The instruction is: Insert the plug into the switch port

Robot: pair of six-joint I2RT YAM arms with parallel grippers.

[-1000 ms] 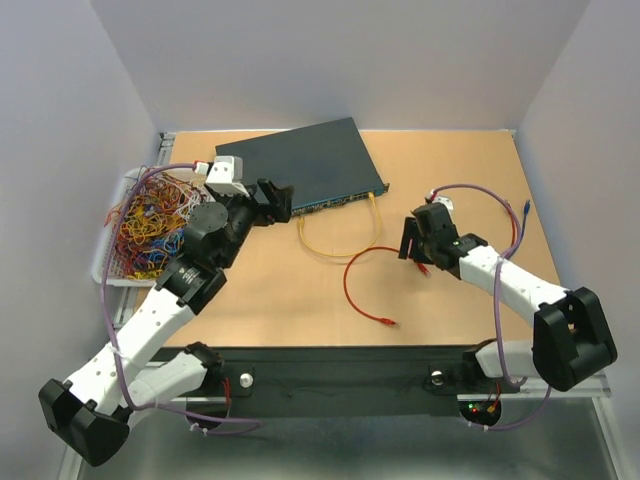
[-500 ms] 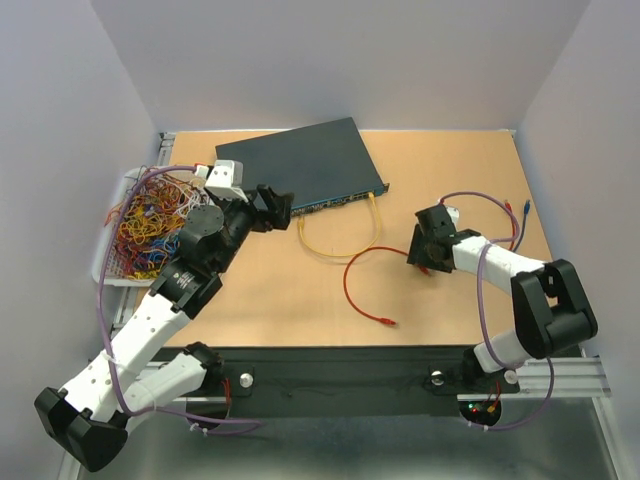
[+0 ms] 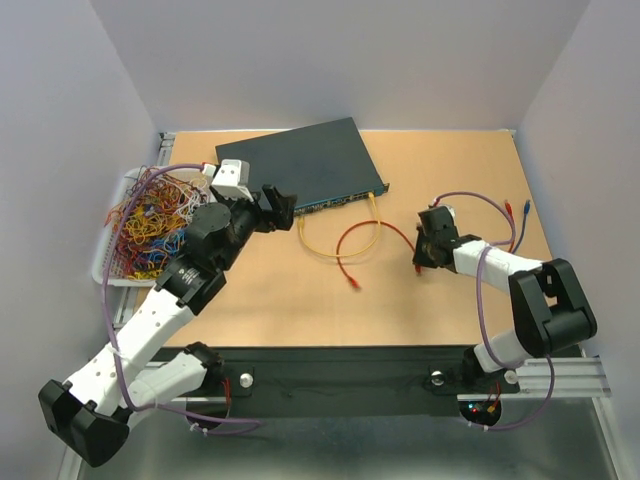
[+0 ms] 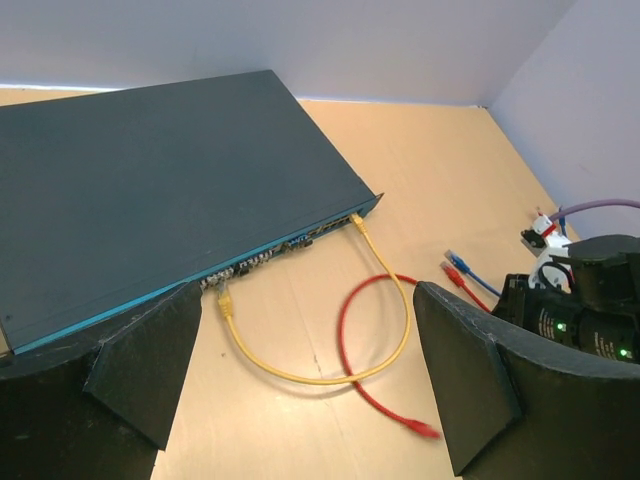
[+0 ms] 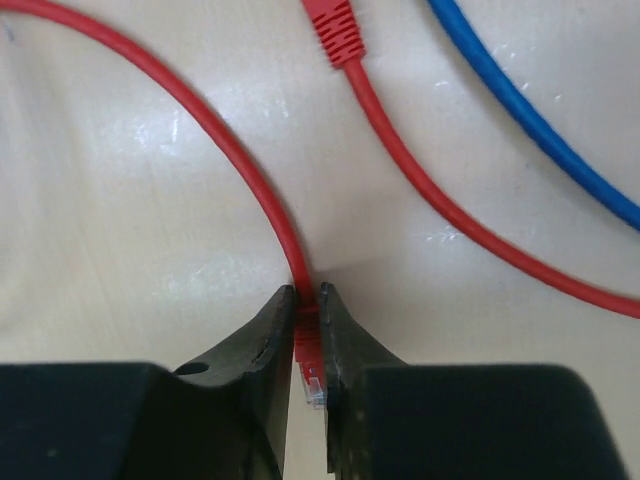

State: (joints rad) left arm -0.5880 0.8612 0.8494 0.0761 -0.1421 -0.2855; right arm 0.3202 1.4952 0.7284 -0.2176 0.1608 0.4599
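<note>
Right jaws: nearly shut, pinching the small red cable plug with clear tip [image 5: 309, 350] just above the tan wooden counter [image 3: 450, 160]. Left jaws: spread wide, gripping nothing, facing the socket row of the flat dark blue-grey metal switch [image 3: 300, 165], far-left on the counter, well apart from that plug.

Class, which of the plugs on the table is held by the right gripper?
The red plug pinched in the right gripper, at the end of the looping red cable. The other red plug lies free ahead, beside the blue cable.
</note>
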